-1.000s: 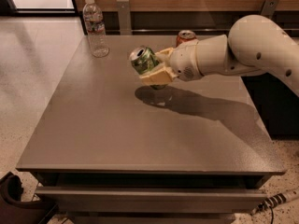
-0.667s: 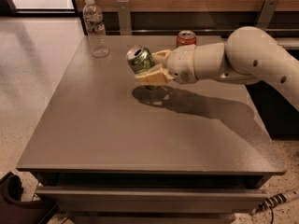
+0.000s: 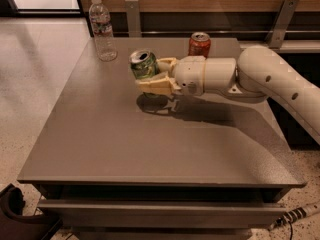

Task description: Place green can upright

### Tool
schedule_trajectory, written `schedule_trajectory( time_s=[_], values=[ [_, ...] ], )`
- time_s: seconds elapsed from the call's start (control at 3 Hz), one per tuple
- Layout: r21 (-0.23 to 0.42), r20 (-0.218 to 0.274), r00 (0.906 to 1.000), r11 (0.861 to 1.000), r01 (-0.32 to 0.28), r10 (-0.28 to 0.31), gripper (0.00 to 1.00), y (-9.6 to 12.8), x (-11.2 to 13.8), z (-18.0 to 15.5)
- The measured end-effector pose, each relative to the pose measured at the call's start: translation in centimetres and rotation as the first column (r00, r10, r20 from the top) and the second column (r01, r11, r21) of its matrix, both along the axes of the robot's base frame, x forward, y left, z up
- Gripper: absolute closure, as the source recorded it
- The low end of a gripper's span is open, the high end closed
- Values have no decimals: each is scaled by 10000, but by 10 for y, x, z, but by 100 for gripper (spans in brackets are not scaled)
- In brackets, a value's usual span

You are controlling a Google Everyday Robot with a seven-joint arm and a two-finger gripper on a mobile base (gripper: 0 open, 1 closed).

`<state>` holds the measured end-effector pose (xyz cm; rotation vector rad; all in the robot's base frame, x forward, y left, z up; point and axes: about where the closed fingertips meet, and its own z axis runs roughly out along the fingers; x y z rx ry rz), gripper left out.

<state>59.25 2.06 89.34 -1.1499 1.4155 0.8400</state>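
Observation:
The green can (image 3: pixel 144 64) is held in my gripper (image 3: pixel 150 74) above the back middle of the grey table (image 3: pixel 125 144). It is tilted a little, with its silver top facing up and toward the camera. The cream fingers (image 3: pixel 156 85) are shut around its lower body, one on the far side and one on the near side. The can's shadow lies on the table just under it, so it hangs slightly above the surface. My white arm comes in from the right.
A clear plastic water bottle (image 3: pixel 102 29) stands at the table's back left. An orange-red can (image 3: pixel 199 44) stands upright at the back, just behind my wrist. A wooden wall panel with metal brackets runs behind the table.
My gripper has carried the green can a little left, and the can has turned more upright.

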Motion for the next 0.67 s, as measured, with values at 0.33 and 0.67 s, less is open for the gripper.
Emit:
schedule_trajectory(
  time_s=[0.33, 0.67],
  values=[
    [498, -27, 9993, 9981, -360, 362, 100, 11, -2, 3],
    [562, -37, 9991, 9976, -412, 415, 100, 12, -3, 4]
  ],
)
